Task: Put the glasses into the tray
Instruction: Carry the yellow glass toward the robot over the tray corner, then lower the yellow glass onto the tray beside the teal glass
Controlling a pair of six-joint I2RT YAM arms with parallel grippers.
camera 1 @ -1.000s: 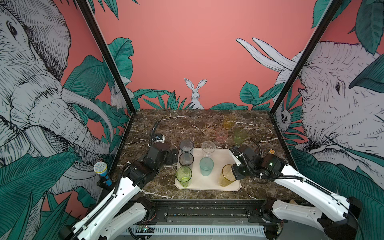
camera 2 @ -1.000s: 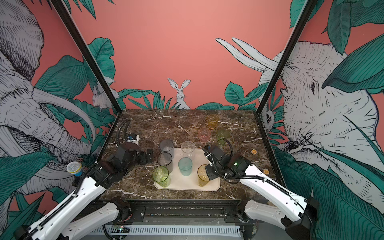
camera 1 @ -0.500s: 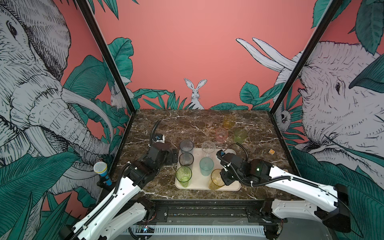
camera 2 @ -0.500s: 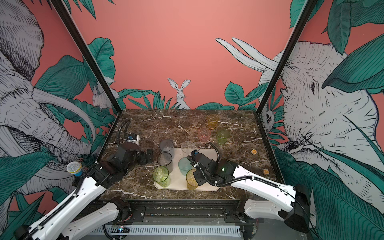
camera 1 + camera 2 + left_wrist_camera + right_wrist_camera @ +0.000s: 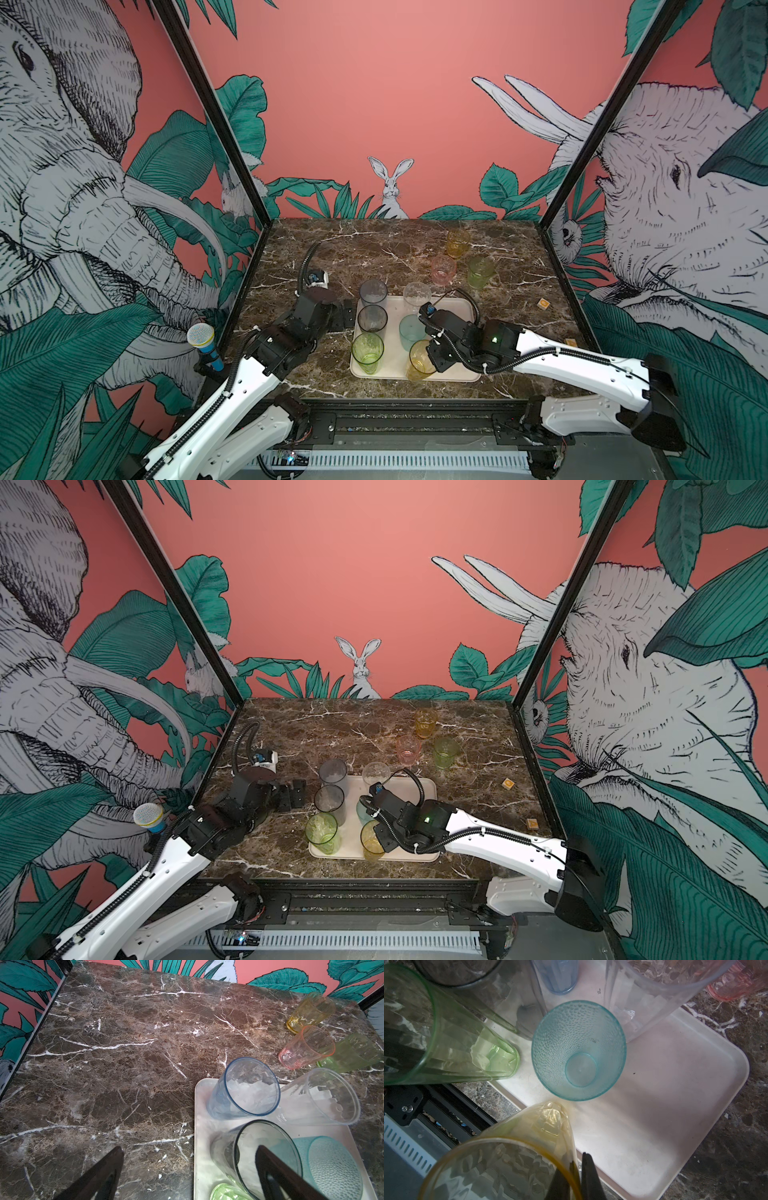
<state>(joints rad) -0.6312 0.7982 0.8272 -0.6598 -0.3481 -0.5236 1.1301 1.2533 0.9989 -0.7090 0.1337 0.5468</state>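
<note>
Evidently, the right gripper (image 5: 578, 1159) pinches the tall amber plastic tumbler's (image 5: 417, 365) rim, seating it at the shallow cream tray's (image 5: 664, 1105) near edge; the left gripper (image 5: 189, 1148) hangs spread.

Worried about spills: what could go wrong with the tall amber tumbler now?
Held only by its rim in the right gripper, the tall amber tumbler may swing or slip. Its base, close to the front of the tray, might catch the rim and tip. The teal tumbler beside it could get bumped.
</note>
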